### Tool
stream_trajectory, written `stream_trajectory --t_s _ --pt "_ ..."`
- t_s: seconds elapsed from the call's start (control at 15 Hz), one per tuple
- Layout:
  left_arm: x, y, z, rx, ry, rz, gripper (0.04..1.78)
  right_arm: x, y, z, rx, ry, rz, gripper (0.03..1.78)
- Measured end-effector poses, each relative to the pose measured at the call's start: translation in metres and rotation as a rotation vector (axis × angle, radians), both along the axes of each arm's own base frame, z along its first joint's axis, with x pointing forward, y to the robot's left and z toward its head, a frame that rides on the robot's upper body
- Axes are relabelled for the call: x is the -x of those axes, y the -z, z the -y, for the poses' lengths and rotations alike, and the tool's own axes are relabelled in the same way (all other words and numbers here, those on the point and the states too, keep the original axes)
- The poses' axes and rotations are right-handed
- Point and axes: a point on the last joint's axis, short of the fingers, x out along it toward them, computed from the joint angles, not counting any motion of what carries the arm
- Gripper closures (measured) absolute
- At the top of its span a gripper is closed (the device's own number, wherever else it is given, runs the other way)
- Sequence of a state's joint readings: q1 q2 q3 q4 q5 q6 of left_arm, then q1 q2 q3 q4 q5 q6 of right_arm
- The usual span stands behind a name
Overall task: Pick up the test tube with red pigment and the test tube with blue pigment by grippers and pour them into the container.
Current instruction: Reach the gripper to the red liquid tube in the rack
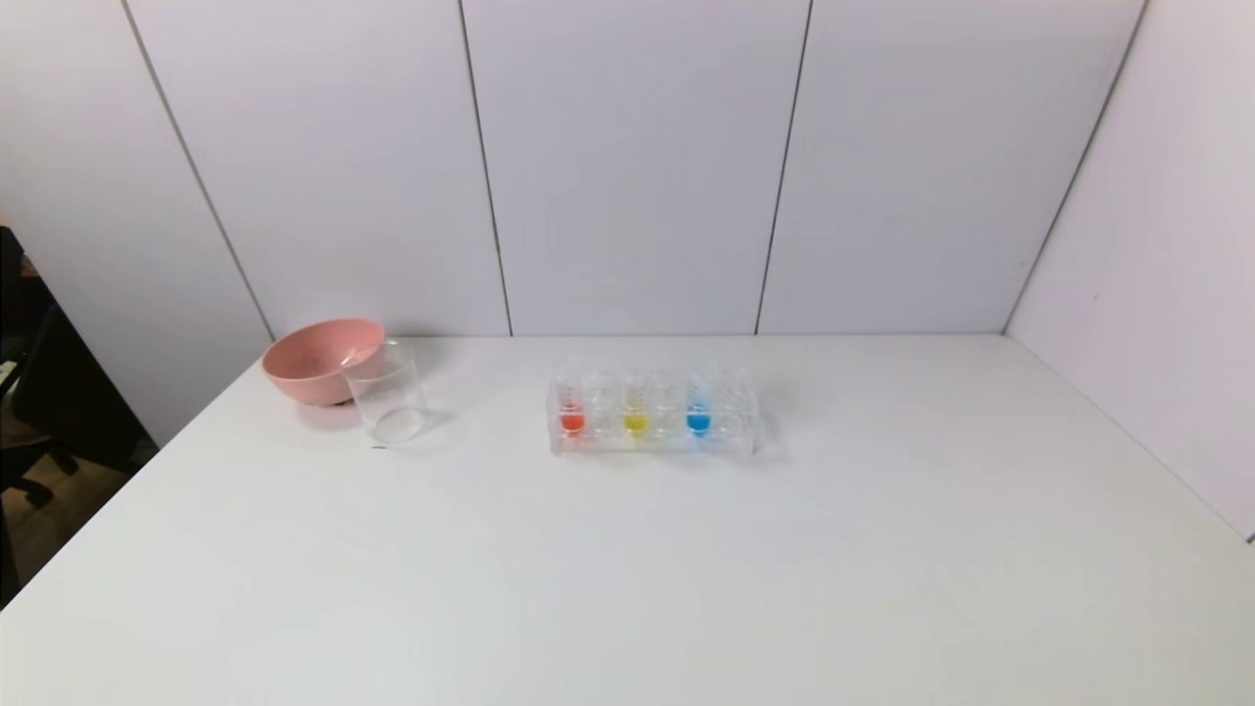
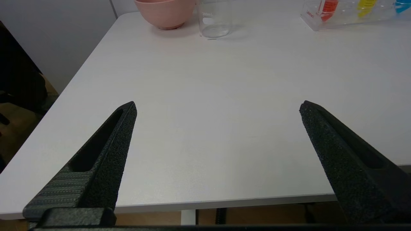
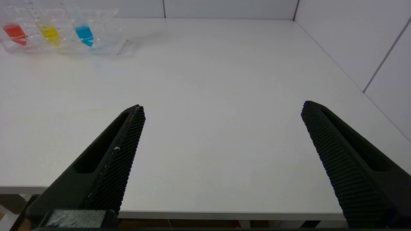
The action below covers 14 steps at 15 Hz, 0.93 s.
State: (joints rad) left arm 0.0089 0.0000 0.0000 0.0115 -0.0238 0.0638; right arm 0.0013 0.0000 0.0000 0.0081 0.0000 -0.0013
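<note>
- The left gripper (image 2: 218, 107) waits by the near table edge, fingers wide apart, holding nothing.
- The right gripper (image 3: 223, 107) does the same.
- The red tube (image 1: 572, 410) and blue tube (image 1: 698, 408) stand in the clear rack (image 1: 655, 443).
- The glass container (image 1: 387, 400) touches the pink bowl (image 1: 319, 359).

You have the rack (image 1: 655, 431) standing on the table (image 1: 627, 569) near its middle, towards the back wall; in it stand three filled tubes in a row: the red tube (image 1: 572, 412) at the left end, the yellow tube (image 1: 635, 414) in the middle, the blue tube (image 1: 698, 412) to the right; the beaker (image 1: 384, 400) stands well left of the rack, upright; the bowl (image 1: 322, 359) sits just behind and left of the beaker, near the table's back left corner; both grippers, left (image 2: 218, 107) and right (image 3: 223, 109), hang at the table's near edge, well before the rack.
</note>
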Motion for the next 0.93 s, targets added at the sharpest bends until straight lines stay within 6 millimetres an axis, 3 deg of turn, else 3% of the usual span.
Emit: stream_trajectory --t_s 0.47,0.93 --pt "0.002 -0.006 0.000 0.030 -0.019 0.020 0.04 0.000 0.000 0.000 0.000 0.000 0.000 0.04" --pt "0.024 -0.048 0.000 0.026 0.016 0.062 0.04 0.000 0.000 0.000 0.000 0.000 0.000 0.04"
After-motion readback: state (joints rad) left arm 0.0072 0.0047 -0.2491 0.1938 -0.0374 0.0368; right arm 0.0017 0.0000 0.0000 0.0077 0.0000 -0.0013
